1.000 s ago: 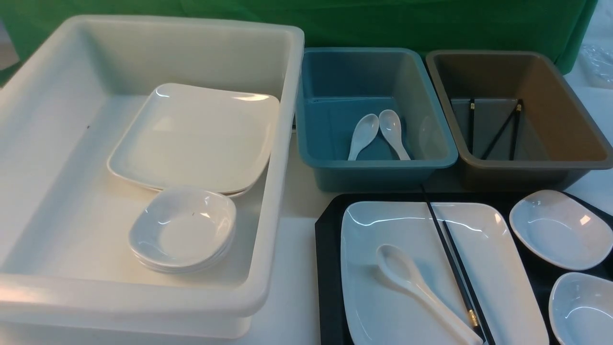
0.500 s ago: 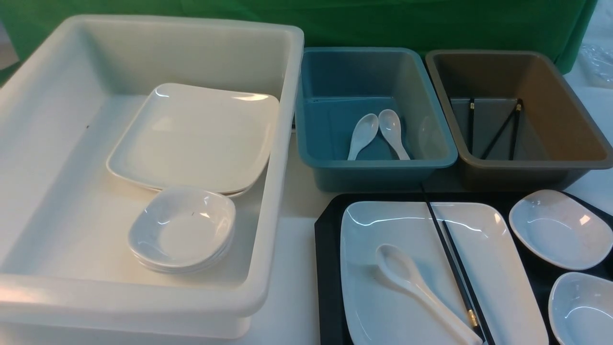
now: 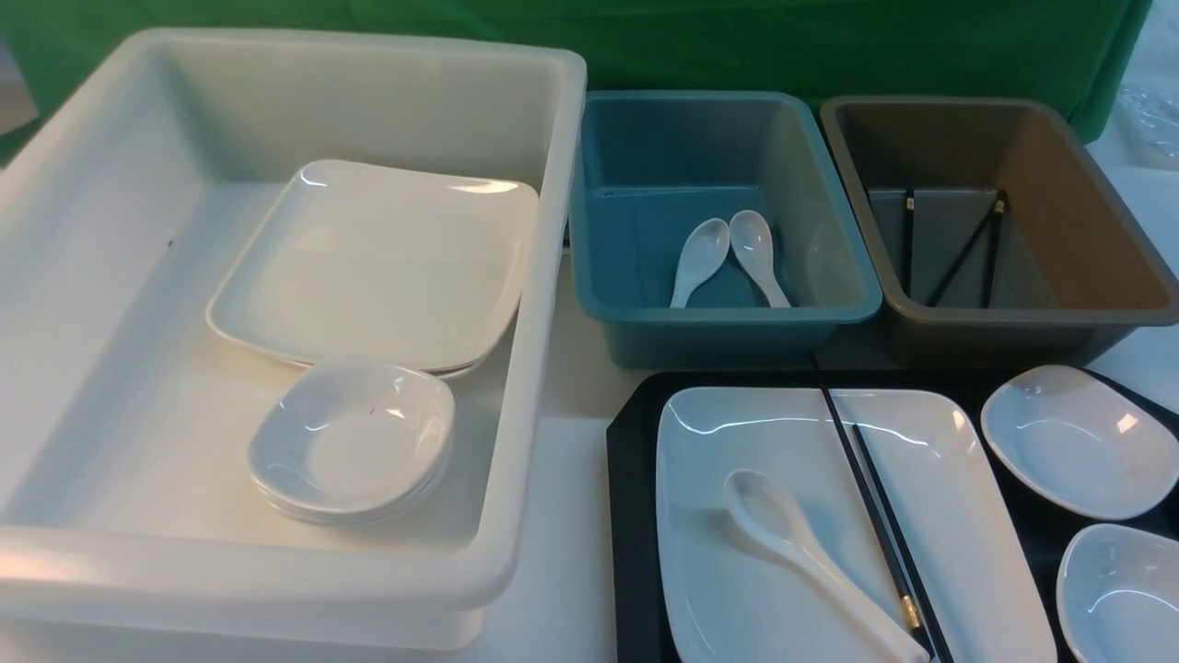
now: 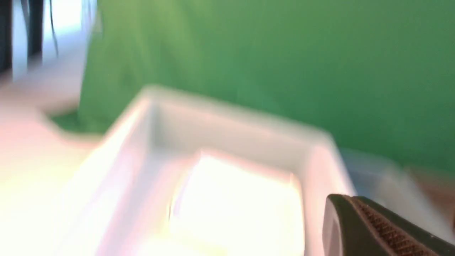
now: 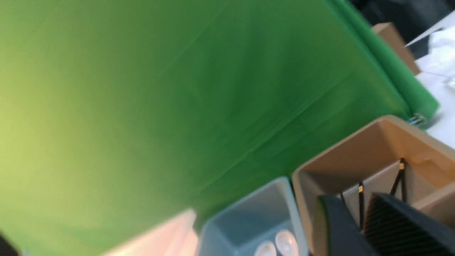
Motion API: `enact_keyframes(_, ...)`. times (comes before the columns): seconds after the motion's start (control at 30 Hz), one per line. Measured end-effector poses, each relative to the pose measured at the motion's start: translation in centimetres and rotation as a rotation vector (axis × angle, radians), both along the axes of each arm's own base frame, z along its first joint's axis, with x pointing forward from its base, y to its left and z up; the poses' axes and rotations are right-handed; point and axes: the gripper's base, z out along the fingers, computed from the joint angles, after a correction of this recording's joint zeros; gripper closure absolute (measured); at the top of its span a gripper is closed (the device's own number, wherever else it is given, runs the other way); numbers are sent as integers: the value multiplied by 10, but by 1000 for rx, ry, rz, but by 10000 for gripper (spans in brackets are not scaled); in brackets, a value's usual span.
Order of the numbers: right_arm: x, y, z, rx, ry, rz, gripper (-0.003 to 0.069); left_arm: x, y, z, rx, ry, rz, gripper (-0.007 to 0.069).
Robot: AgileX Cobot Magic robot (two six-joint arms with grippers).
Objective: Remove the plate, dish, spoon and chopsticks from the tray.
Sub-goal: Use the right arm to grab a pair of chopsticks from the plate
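The black tray (image 3: pixel 631 516) sits on the right side of the front view, on the robot's side of the blue tub (image 3: pixel 728 318) and the brown tub (image 3: pixel 1087 239). Nothing has been cleared from it yet. The large white plate (image 3: pixel 728 599) fills its left part, and two small dishes (image 3: pixel 1068 442) (image 3: pixel 1119 594) lie just beside the plate on the right. The spoon (image 3: pixel 792 543) rests on the plate, its bowl toward the far left and its handle slanting toward the near right. The chopsticks (image 3: pixel 870 502) lie across the plate just to the right of the spoon. Their long axis runs from the tray's far rim back toward the robot, drifting slightly right, with the gold band at the near end.

Neither arm appears in the front view. In the right wrist view, the right gripper (image 5: pixel 350 206) holds nothing, and its jaws stand a narrow gap apart. It faces the brown tub and the green backdrop, and the tray is out of that view, so the tableware probably lies below and behind its aim. The left gripper (image 4: pixel 387 231) shows only one finger, blurred, over the white tub (image 4: pixel 320 160), but it is clenched shut.

With the tray on the right, the right arm looks nearer. To pick up the chopsticks it would probably need to come down with its jaws set across that near-far axis.
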Motion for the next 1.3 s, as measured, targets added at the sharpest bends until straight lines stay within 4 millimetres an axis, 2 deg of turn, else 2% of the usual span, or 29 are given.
enact_keyframes(0.07, 1, 5, 22, -114, 99, 59, 592, 22, -4, -7, 1, 127, -66, 621)
enact_keyframes(0.13, 7, 10, 43, -216, 213, 127, 617, 42, -8, -16, -5, 230, -125, 621)
enact_keyframes(0.17, 15, 14, 61, -284, 313, 185, 627, 59, -10, -25, -9, 300, -172, 621)
enact_keyframes(0.23, 30, 22, 76, -378, 497, 284, 630, 80, -14, -38, -13, 382, -232, 621)
enact_keyframes(0.33, 52, 30, 86, -479, 710, 393, 631, 101, -17, -53, -15, 455, -287, 624)
enact_keyframes(0.37, 70, 34, 84, -522, 814, 436, 631, 109, -21, -58, -19, 483, -316, 624)
enact_keyframes(0.43, 93, 39, 80, -559, 903, 472, 631, 118, -31, -65, -4, 518, -372, 624)
enact_keyframes(0.47, 103, 41, 77, -568, 938, 483, 631, 121, -37, -67, 7, 532, -402, 624)
enact_keyframes(0.5, 122, 45, 69, -577, 996, 501, 630, 124, -52, -70, 42, 552, -466, 624)
enact_keyframes(0.57, 137, 48, 59, -583, 1051, 517, 619, 125, -65, -71, 67, 569, -511, 624)
enact_keyframes(0.63, 163, 53, 35, -590, 1165, 549, 576, 124, -90, -75, 122, 608, -576, 624)
enact_keyframes(0.73, 186, 58, 9, -595, 1270, 577, 449, 119, -121, -79, 180, 641, -650, 624)
enact_keyframes(0.8, 205, 63, -14, -598, 1325, 587, 306, 114, -146, -84, 218, 668, -717, 624)
enact_keyframes(0.93, 228, 74, -44, -616, 1349, 598, 175, 108, -177, -92, 256, 694, -805, 624)
enact_keyframes(1.1, 245, 92, -75, -663, 1343, 616, 148, 109, -193, -101, 272, 706, -835, 624)
enact_keyframes(1.3, 256, 103, -107, -717, 1377, 630, 145, 113, -195, -108, 283, 724, -826, 624)
